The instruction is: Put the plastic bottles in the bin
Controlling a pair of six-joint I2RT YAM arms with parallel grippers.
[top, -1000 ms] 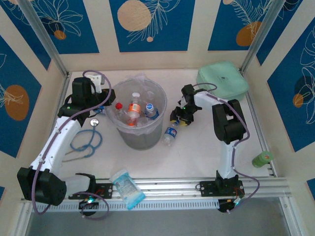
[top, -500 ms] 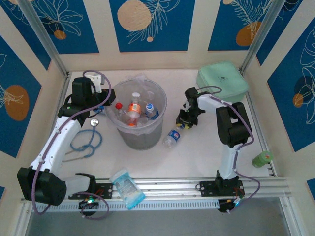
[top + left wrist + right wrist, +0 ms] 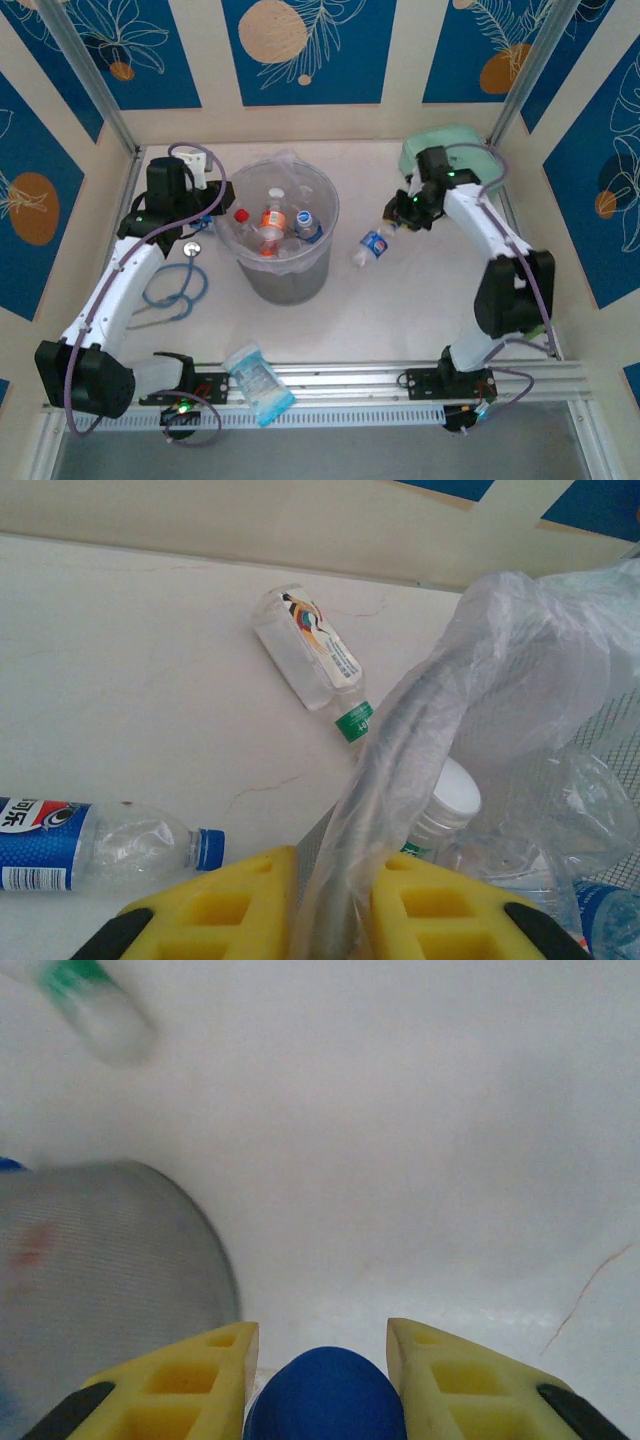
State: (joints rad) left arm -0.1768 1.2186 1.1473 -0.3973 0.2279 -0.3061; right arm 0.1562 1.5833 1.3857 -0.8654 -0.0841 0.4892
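The bin, a grey bucket lined with a clear bag, stands left of centre and holds several plastic bottles. My left gripper is shut on the bin's left rim; its yellow fingers pinch rim and bag. In the left wrist view, a green-capped bottle and a blue-labelled bottle lie on the table. My right gripper is shut on a blue-labelled bottle, held in the air right of the bin. Its blue end sits between the fingers.
A mint-green case lies at the back right, partly under the right arm. A flat blue-and-white packet rests on the front rail. A blue looped tube lies left of the bin. A small green object sits at the right edge.
The right gripper has closed on the blue-labelled bottle beside the bin, lifted it and swung back and to the right. The left arm has not moved.
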